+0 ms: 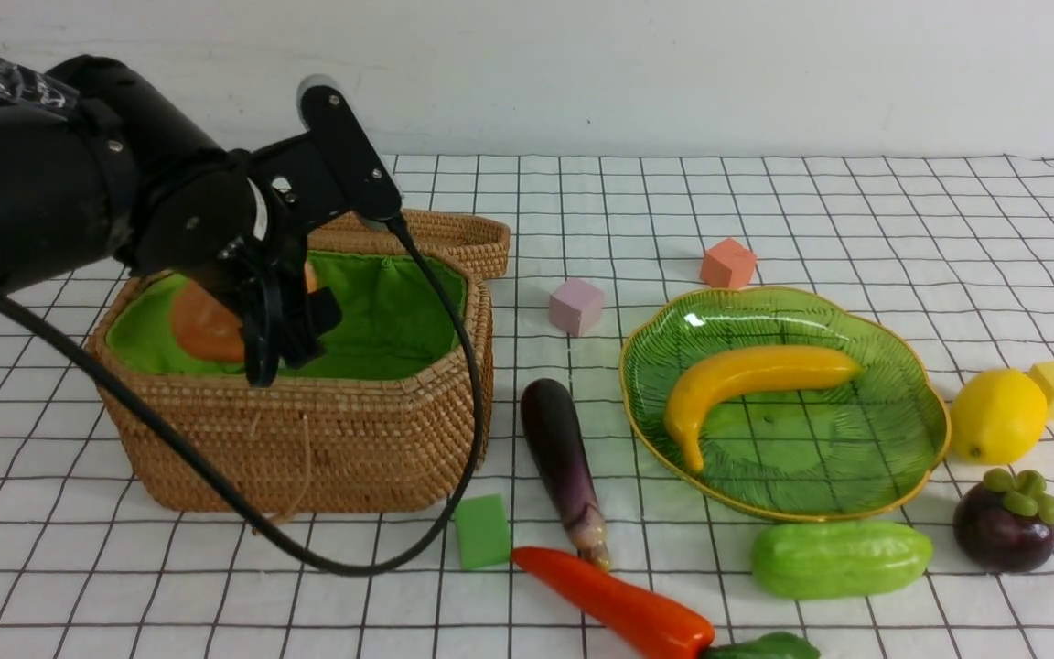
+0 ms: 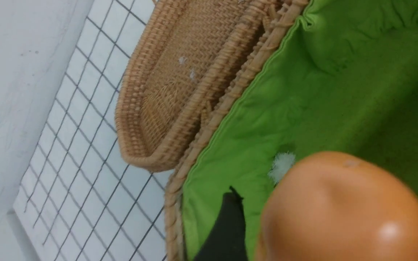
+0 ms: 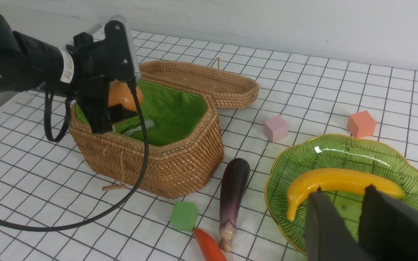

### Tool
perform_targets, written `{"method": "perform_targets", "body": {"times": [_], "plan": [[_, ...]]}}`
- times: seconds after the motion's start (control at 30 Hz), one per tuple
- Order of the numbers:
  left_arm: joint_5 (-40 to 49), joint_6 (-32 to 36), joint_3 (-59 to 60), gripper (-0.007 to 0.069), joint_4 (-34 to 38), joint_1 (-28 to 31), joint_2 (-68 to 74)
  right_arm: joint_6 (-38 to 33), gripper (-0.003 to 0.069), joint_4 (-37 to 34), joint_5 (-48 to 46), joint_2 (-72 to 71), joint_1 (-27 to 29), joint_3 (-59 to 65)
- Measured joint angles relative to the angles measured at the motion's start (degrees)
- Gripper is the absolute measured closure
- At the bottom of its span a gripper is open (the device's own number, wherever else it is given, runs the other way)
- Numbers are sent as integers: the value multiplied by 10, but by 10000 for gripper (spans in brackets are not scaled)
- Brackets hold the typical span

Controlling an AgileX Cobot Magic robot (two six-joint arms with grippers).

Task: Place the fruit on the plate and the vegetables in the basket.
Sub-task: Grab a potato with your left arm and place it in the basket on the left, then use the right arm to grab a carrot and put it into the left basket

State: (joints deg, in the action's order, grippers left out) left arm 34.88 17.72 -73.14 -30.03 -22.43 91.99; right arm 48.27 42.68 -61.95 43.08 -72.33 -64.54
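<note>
One banana [image 1: 756, 375] on plate [image 1: 865, 462] — one basket [image 1: 326, 439].

Glossy black arm [image 1: 42, 183] with looping black cable [image 1: 344, 570].

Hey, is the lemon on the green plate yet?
No, the lemon sits on the table beside the plate, which holds only the banana.
</note>
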Motion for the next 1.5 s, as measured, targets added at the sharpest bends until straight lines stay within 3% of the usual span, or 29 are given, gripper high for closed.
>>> {"method": "perform_targets", "body": {"times": [0.17,0.3,0.37,0.4,0.47,0.53,0.63,0.7,0.87,1.2,1.37,1.5], "plan": [[18,0,0,-29,12,0,-36,0,479,-1,0,0,0,0],[49,-18,0,53,99,0,-82,0,477,-8,-1,0,0,0],[63,-57,0,155,170,0,-111,0,476,-17,-2,1,0,0],[65,-67,0,166,185,0,-114,0,476,-18,-2,1,0,0],[89,-124,0,372,284,0,-151,-8,473,-40,-16,1,0,0],[124,-145,-1,524,352,0,-169,-20,472,-61,-34,1,0,0],[191,-145,-1,637,416,0,-179,-34,468,-91,-61,1,0,0],[241,-144,-1,638,455,0,-182,-51,468,-123,-82,1,0,0],[263,-140,1,638,477,0,-209,-81,466,-182,-96,1,0,0],[185,-76,110,638,529,-2,-329,-90,466,-198,-98,40,0,0],[203,-44,130,638,545,-62,-368,-91,466,-198,-98,80,0,0],[235,-56,131,638,520,-164,-383,-129,466,-208,-95,139,27,-5]]}}
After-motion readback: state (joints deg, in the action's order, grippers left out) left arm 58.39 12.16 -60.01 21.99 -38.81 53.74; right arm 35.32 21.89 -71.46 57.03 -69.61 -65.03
